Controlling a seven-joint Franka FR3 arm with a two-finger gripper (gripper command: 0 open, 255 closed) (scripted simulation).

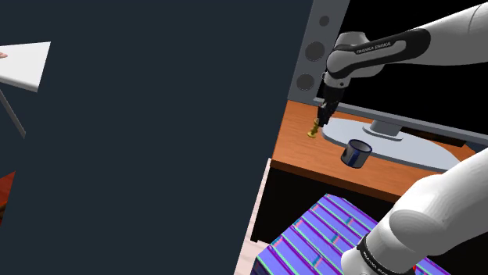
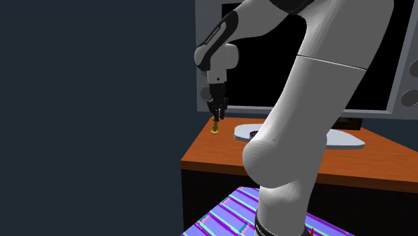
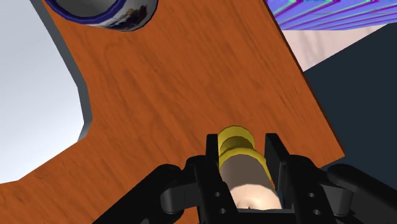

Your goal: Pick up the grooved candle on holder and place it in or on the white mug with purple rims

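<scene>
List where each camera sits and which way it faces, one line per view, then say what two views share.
Shoulder view: beside the stand, looking across the wooden table at the mug; the arm reaches in from the right.
Second exterior view: near the stand, facing the table's corner and the monitor; the upright arm crosses the middle.
Wrist view: on the hand, looking down at the tabletop; the pincer clasps the candle.
Shared: shoulder and wrist views both show the mug and candle.
</scene>
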